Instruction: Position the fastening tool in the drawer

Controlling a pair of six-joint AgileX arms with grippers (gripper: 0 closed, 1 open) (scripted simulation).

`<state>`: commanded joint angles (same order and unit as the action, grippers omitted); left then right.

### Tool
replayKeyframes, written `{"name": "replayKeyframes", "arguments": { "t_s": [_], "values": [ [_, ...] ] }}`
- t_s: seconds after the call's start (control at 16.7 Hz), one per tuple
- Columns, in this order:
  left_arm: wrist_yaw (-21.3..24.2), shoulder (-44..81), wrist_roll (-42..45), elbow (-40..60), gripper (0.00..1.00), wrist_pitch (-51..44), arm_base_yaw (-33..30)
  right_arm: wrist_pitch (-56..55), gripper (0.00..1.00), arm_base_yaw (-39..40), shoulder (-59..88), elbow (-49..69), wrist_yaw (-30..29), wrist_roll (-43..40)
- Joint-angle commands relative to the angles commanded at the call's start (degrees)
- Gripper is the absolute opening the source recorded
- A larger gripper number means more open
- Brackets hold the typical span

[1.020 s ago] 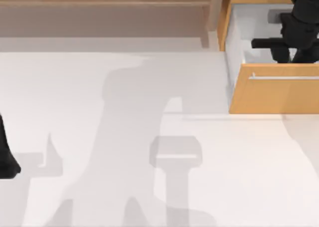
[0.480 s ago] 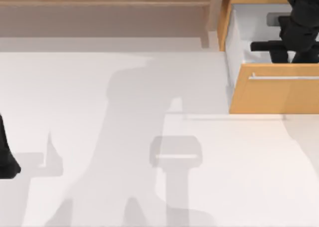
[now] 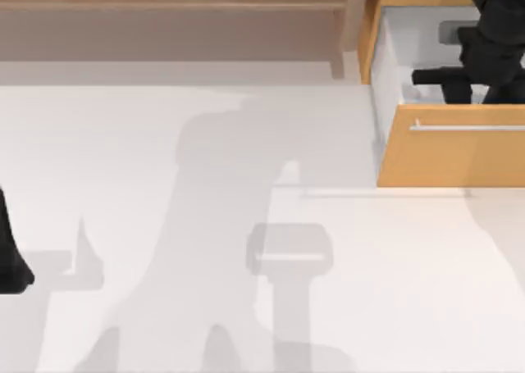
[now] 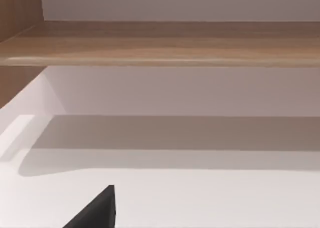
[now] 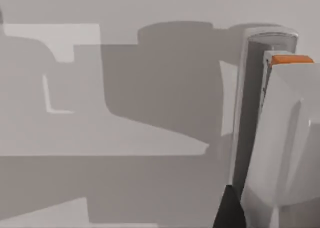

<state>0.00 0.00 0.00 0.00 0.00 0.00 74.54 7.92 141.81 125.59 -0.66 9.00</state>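
One end effector, the right (image 3: 490, 61), hangs over the open drawer (image 3: 451, 156) at the tabletop's (image 3: 246, 225) far right, with the grey fastening tool (image 5: 272, 133) close against it; its grip cannot be told. Left arm (image 3: 10, 258) sits at the left edge.

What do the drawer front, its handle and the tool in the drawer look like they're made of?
The drawer front looks like light orange-brown wood, matte and evenly toned; its inside is plain white. The handle looks like metal: a thin silver bar with a bright sheen. The tool, beside the right gripper, seems grey plastic with an orange tip, though its smooth surface leaves this open.
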Motion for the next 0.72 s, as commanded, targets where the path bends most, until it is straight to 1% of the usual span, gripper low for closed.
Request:
{"name": "replayKeyframes", "arguments": {
  "t_s": [0.36, 0.42, 0.72],
  "values": [
    [0.0, 0.0, 0.0, 0.0, 1.00, 0.0, 0.0, 0.0, 0.98, 0.0, 0.0, 0.0, 0.0, 0.0],
    [0.0, 0.0, 0.0, 0.0, 1.00, 0.0, 0.0, 0.0, 1.00, 0.0, 0.0, 0.0, 0.0, 0.0],
    [0.0, 0.0, 0.0, 0.0, 1.00, 0.0, 0.0, 0.0, 1.00, 0.0, 0.0, 0.0, 0.0, 0.0]
  ]
}}
